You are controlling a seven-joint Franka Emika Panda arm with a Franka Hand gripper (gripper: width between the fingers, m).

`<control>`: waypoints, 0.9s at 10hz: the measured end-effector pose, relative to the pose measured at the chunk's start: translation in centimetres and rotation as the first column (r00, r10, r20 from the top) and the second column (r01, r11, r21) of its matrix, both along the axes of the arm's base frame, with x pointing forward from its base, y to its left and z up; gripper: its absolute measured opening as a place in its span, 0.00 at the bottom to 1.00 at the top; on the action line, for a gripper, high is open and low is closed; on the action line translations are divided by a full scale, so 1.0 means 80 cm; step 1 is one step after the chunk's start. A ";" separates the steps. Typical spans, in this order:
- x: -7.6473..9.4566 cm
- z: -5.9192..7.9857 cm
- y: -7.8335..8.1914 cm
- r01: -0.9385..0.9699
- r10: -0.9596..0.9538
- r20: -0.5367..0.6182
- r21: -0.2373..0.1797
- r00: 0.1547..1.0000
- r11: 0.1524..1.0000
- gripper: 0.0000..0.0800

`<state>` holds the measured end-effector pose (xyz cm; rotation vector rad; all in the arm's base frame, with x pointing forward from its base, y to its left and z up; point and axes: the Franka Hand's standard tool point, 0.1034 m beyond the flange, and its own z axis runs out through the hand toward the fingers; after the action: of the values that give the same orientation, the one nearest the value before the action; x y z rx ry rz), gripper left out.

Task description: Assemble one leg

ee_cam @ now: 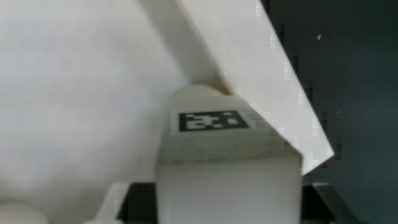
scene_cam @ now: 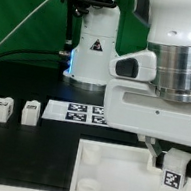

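My gripper [scene_cam: 172,166] is shut on a leg [scene_cam: 171,178], a small white block with a black-and-white tag, and holds it upright over the near corner of the white panel [scene_cam: 111,167] at the exterior view's right. In the wrist view the leg [ee_cam: 214,150] fills the space between my gripper's [ee_cam: 214,198] fingers, tag facing the camera. Its far end is at the panel's [ee_cam: 71,90] raised edge. Whether the leg touches the panel I cannot tell. Two more legs [scene_cam: 1,110] [scene_cam: 29,112] lie on the black table at the exterior view's left.
The marker board [scene_cam: 78,112] lies flat behind the panel. The arm's white base [scene_cam: 91,52] stands at the back with a cable running off to the exterior view's left. A green backdrop closes the far side.
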<state>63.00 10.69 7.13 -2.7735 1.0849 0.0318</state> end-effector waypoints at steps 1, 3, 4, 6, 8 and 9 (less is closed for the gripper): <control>0.000 0.000 0.000 0.143 -0.143 -0.027 0.017 0.989 0.990 0.37; -0.001 -0.001 0.000 0.386 -0.384 -0.073 0.021 0.920 0.922 0.37; -0.002 -0.001 0.001 0.543 -0.537 -0.114 0.029 0.836 0.839 0.37; -0.004 -0.001 0.004 0.739 -0.724 -0.179 0.034 0.667 0.673 0.37; -0.005 -0.002 0.003 0.843 -0.824 -0.205 0.017 0.529 0.537 0.37; -0.004 -0.001 0.003 0.874 -0.853 -0.215 0.009 0.476 0.485 0.37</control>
<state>62.64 10.96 7.07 -1.7968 2.3268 0.2188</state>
